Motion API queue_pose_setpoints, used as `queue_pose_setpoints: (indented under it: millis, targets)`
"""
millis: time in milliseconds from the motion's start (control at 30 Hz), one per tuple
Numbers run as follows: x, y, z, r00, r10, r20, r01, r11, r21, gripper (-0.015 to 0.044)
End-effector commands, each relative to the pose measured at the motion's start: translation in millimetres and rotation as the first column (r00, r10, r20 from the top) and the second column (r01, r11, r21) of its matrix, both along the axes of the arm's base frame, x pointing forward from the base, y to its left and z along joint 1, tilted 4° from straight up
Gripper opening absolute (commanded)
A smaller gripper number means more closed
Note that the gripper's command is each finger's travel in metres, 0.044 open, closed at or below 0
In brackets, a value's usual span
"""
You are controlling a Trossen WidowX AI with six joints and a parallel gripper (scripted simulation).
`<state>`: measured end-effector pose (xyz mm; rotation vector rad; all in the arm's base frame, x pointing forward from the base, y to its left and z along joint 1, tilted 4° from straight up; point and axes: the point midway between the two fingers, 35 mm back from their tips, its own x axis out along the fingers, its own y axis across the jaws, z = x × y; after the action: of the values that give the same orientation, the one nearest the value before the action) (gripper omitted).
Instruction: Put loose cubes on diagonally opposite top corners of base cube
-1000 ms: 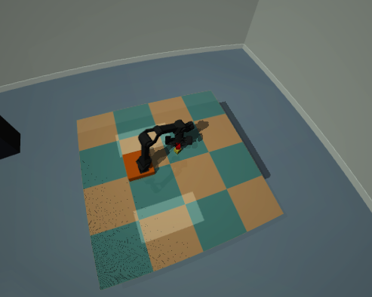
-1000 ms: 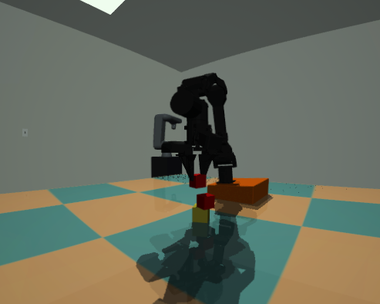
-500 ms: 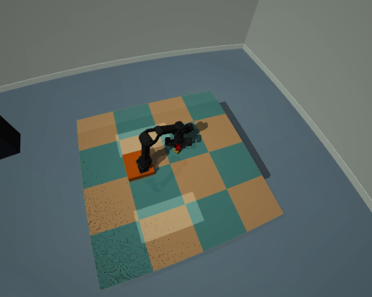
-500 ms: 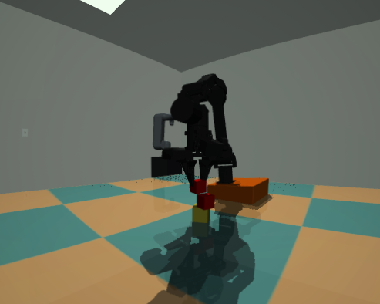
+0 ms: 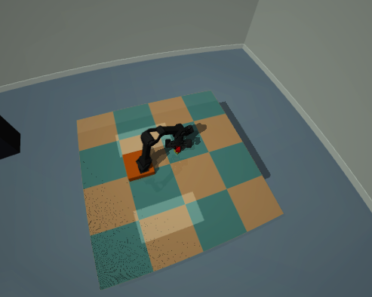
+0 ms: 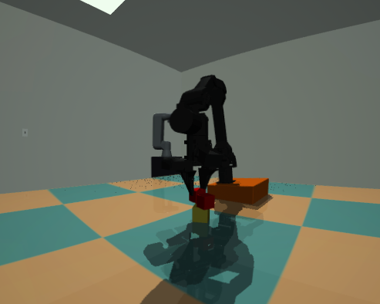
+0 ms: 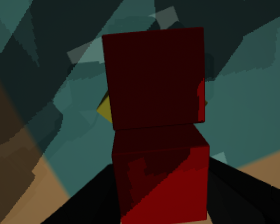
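Observation:
The yellow base cube [image 6: 200,214] [image 7: 105,108] stands on the mat, its top largely covered. One loose red cube [image 6: 206,200] [image 7: 156,80] rests on its top at the side facing the exterior camera, overhanging it. My gripper [image 6: 196,190] [image 7: 158,169] is shut on the other red cube [image 6: 193,196] [image 7: 166,182], which is low over the base's far side, close beside the first cube. The held cube looks roughly level. Whether it touches the base top, and whether there is a gap between the red cubes, I cannot tell. In the top view, red [image 5: 178,149] shows just below the gripper.
The arm stands on an orange block [image 5: 130,167] [image 6: 238,190] on the checkered mat [image 5: 199,177] [image 6: 84,216], beyond the cubes in the exterior view. A grey arm-like object [image 6: 157,131] shows behind at the left. A black box [image 5: 3,136] stands off the mat.

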<state>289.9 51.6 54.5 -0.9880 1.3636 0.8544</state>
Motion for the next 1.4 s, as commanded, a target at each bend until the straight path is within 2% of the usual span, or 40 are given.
queue_pose_setpoints:
  millis: [0,767,900,1367]
  targets:
    - [0,0,-4,1.000,0.002,0.001,-0.002,1.000,0.000,0.0105]
    - [0,-1,-6,1.000,0.000,0.001,0.000,1.000,0.000,0.0105]
    - [0,-1,-6,1.000,0.000,0.001,0.000,1.000,0.000,0.0205]
    - [-1,0,8,1.000,-0.002,0.000,0.002,1.000,0.000,0.0205]
